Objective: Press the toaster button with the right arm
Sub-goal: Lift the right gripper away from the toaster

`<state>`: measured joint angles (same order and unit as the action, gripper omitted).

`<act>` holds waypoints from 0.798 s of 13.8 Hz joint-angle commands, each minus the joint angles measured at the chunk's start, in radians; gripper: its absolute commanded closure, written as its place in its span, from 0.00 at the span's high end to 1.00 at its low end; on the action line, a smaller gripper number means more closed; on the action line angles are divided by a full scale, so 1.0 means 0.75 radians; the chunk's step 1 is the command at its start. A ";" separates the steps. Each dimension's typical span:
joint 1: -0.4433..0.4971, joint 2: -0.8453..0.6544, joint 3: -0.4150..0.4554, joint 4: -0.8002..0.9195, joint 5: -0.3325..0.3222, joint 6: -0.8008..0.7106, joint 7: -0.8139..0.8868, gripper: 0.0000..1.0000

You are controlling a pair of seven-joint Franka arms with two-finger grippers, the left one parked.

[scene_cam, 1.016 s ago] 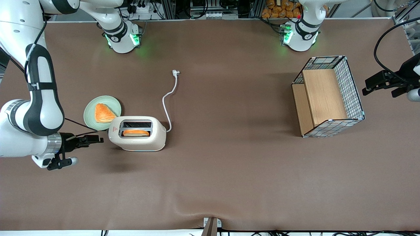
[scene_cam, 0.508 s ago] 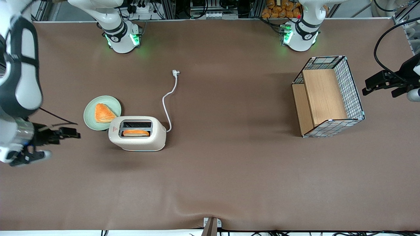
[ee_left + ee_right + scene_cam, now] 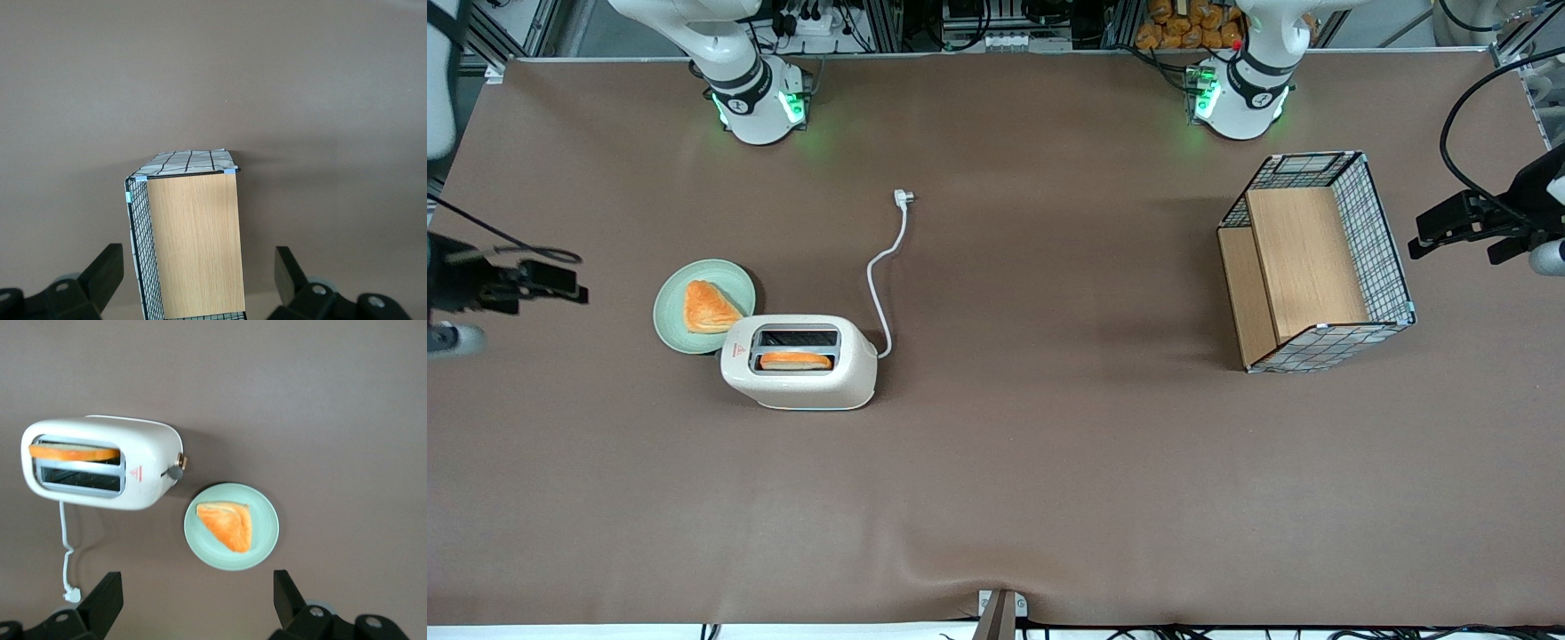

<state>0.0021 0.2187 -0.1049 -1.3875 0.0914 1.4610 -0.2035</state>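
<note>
The cream-white toaster (image 3: 818, 387) stands on the brown table with a slice of toast (image 3: 795, 360) in the slot nearer the front camera. It also shows in the right wrist view (image 3: 150, 447). The toaster button (image 3: 175, 473), a small grey nub, sticks out of the narrow end by the red triangle mark (image 3: 737, 350). My right gripper (image 3: 569, 283) is open and empty. It hangs above the table well away from the toaster, toward the working arm's end. In the wrist view the gripper (image 3: 197, 600) has its fingers (image 3: 107, 595) spread wide, with the toaster and the plate in view.
A green plate (image 3: 671, 311) with a piece of bread (image 3: 707, 307) sits beside the toaster's button end. The white cord (image 3: 876, 284) runs from the toaster to a plug (image 3: 904, 197). A wire basket with wooden shelves (image 3: 1316, 262) stands toward the parked arm's end.
The right arm has pulled away from the toaster's button end toward the table's edge, and the gripper has risen well higher above the table. The toaster has not moved.
</note>
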 commanded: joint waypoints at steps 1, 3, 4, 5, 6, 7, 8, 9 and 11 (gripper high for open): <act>-0.015 -0.209 0.005 -0.199 -0.032 0.007 0.064 1.00; -0.017 -0.269 0.005 -0.216 -0.046 -0.041 0.130 1.00; -0.021 -0.287 0.007 -0.210 -0.066 -0.060 0.144 1.00; -0.025 -0.306 0.009 -0.208 -0.073 -0.064 0.175 1.00; -0.023 -0.314 0.009 -0.201 -0.075 -0.097 0.224 1.00; -0.023 -0.312 0.011 -0.179 -0.075 -0.133 0.263 1.00; -0.017 -0.312 0.015 -0.175 -0.075 -0.138 0.291 1.00; -0.011 -0.312 0.017 -0.171 -0.077 -0.134 0.302 1.00; -0.013 -0.300 0.021 -0.126 -0.085 -0.132 0.296 1.00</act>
<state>-0.0080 -0.0021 -0.0988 -1.5050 0.0542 1.3666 -0.0030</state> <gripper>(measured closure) 0.000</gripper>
